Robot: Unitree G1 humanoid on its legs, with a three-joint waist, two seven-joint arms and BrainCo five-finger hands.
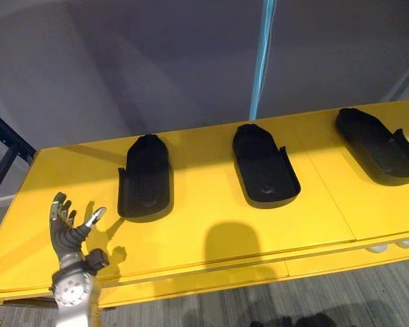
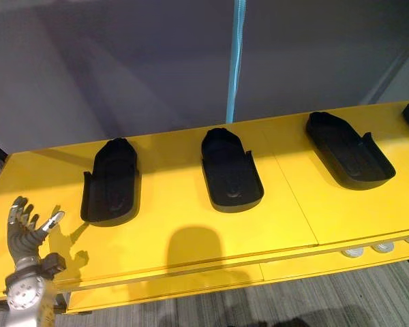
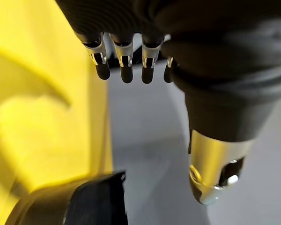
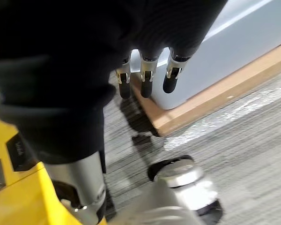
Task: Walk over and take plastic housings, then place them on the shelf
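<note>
Our left hand stands upright over the near left part of the yellow table, fingers spread straight, thumb out, empty. On the table's far half lie the left housing, just beyond that hand, the middle housing and the right housing. Our right hand hangs beside the table's edge over the floor, fingers relaxed, empty.

Left housing, middle housing, right housing: black plastic, hollow side up, spaced in a row mid-frame on the yellow counter.
</note>
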